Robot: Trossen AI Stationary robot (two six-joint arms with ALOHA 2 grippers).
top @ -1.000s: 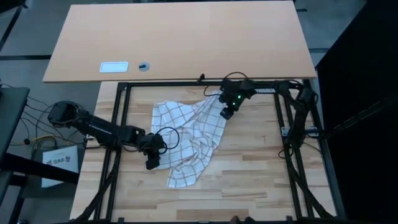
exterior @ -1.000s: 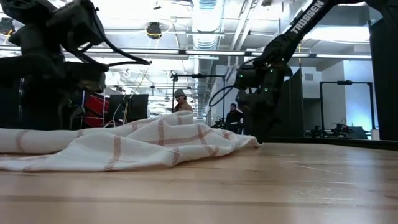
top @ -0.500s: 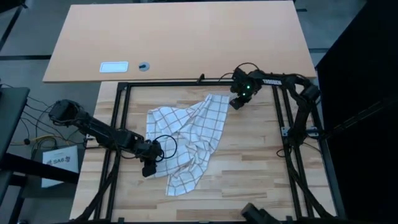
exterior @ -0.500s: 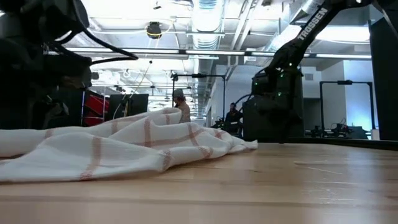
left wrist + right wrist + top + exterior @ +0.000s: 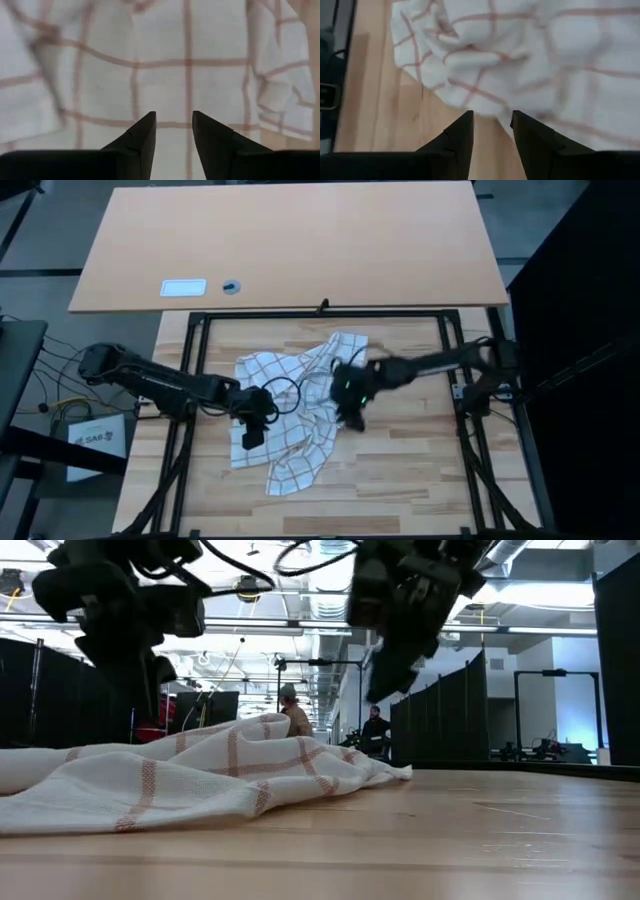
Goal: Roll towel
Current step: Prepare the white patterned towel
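Observation:
The towel (image 5: 300, 410), white with a brown-orange check grid, lies crumpled in the middle of the wooden table, resting on its underside with folds humped up (image 5: 200, 775). My left gripper (image 5: 250, 438) hangs open above the towel's left part, and its wrist view looks down on flat checked cloth (image 5: 165, 65). My right gripper (image 5: 352, 420) hangs open above the towel's right edge, where cloth (image 5: 545, 50) meets bare wood. In the low view both grippers, the left (image 5: 150, 680) and the right (image 5: 385, 680), stand clear above the cloth.
A black frame (image 5: 190, 380) rails in the work area. Beyond the far edge a larger tabletop holds a small white card (image 5: 183, 287) and a small dark round thing (image 5: 232, 286). Bare wood (image 5: 410, 450) lies right of the towel. People (image 5: 293, 705) stand in the room behind.
My right gripper has swung from the far right corner toward the near and left, and now hangs over the towel's right edge. My left gripper has shifted slightly, onto the towel's left part. The towel's left side has spread a little toward the table's left edge.

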